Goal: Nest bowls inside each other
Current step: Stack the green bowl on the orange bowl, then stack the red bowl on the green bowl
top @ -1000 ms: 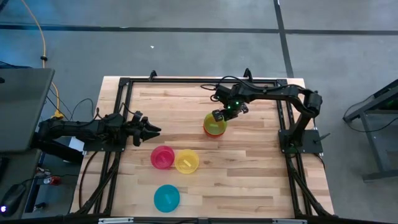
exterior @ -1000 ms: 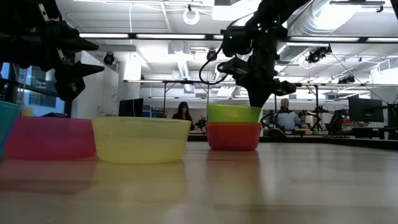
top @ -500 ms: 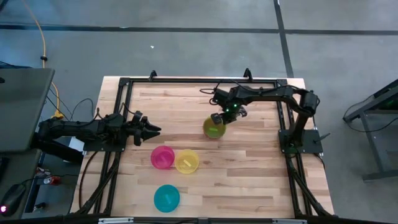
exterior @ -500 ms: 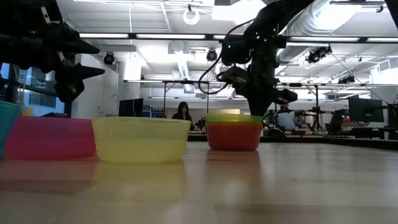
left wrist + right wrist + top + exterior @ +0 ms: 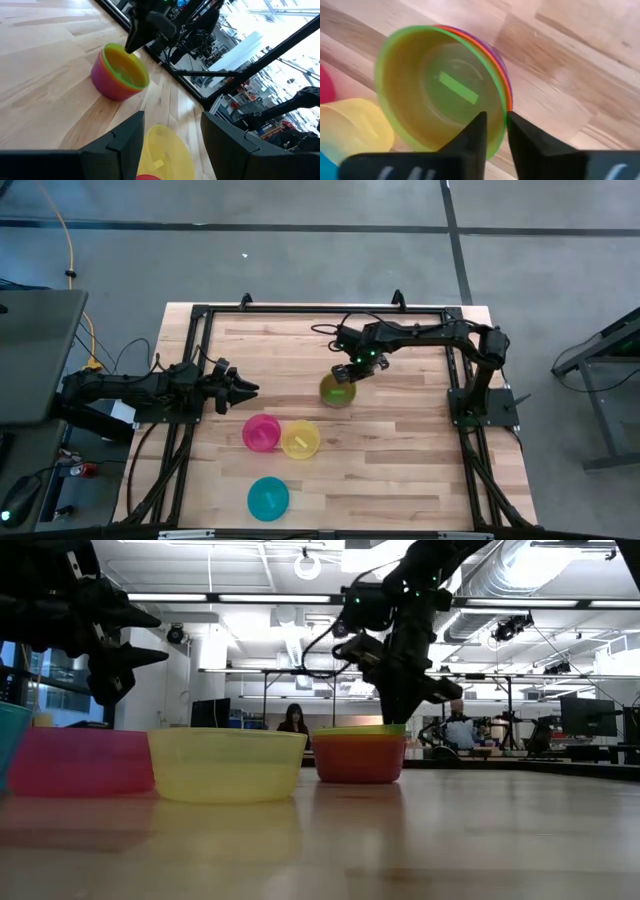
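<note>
A green bowl point(image 5: 336, 390) sits nested in an orange bowl point(image 5: 358, 758) and a purple bowl point(image 5: 504, 75), and the stack stands on the table's middle. My right gripper point(image 5: 350, 370) is opening at the green bowl's rim. The stack also shows in the left wrist view point(image 5: 120, 72). Pink point(image 5: 262, 432), yellow point(image 5: 300, 439) and blue point(image 5: 268, 498) bowls stand upright on the table nearer the front. My left gripper point(image 5: 246, 388) hovers open and empty at the left, above the table. My right gripper straddles the green bowl's rim point(image 5: 496, 112) on the side toward the table's far right, one finger inside the bowl and one outside. The fingers slant down from the far right. The green bowl sits deep in the stack, which stands on the table.
A black metal frame point(image 5: 200, 315) runs around the table's edge. Bare wood lies at the table's right and far parts. People and workshop gear show in the room beyond the table point(image 5: 295, 720).
My right gripper has gone down and toward the table's left and near edges. The green bowl has sunk from standing high in the orange bowl to only its rim showing, and the whole stack has slid a little leftward.
</note>
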Motion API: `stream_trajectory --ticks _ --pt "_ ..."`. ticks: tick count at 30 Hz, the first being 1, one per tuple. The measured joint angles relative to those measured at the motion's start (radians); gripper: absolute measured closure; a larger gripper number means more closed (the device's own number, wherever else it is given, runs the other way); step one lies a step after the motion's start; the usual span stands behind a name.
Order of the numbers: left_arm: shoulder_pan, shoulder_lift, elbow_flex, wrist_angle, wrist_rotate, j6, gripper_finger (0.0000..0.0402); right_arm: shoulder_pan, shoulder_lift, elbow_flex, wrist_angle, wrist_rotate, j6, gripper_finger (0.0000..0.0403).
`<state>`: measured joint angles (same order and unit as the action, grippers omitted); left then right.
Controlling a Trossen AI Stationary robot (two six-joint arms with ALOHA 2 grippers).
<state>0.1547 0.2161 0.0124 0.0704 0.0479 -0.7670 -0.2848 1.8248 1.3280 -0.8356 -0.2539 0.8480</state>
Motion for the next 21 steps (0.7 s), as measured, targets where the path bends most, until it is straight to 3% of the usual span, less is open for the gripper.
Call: stream_trajectory --ticks 7,15,21 --pt "0.000 0.000 0.000 -0.050 0.007 -0.024 0.0218 0.005 0.000 0.086 -0.069 0.037 -0.044 0.0277" --pt "0.000 0.060 0.000 -0.045 0.041 -0.043 0.0218 0.012 -0.002 0.104 -0.088 0.068 -0.127 0.0242" --pt "-0.013 0.159 0.010 -0.049 0.182 -0.059 0.0218 0.068 -0.024 0.104 -0.090 0.050 -0.285 0.0238"
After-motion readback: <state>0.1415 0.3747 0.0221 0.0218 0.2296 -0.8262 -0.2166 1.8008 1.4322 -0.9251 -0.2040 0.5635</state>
